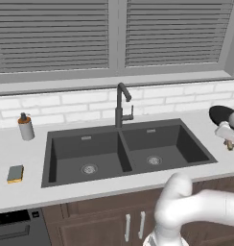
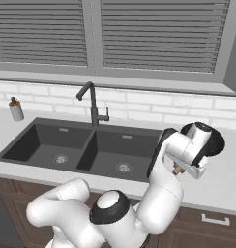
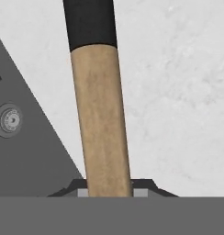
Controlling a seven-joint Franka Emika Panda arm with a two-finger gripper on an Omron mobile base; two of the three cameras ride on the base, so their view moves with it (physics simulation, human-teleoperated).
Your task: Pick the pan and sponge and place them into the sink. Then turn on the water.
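A: Claw state? 
B: The gripper (image 3: pixel 109 192) is clamped on the wooden handle of the pan (image 3: pixel 101 124); one finger sits on each side of it.

A: Where does the pan lie? 
B: On the counter (image 3: pixel 178 92), its handle running straight ahead of the claw. The sink (image 1: pixel 128 149) lies just to the claw's left.

A: Sponge? 
B: The sponge (image 1: pixel 15 173) rests on the counter beyond the sink's far side, well apart from the claw.

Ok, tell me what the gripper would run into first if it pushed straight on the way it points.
The gripper is already shut on the light-brown wooden handle of the black frying pan. Beyond it, probably the pale speckled counter; depth is unclear.
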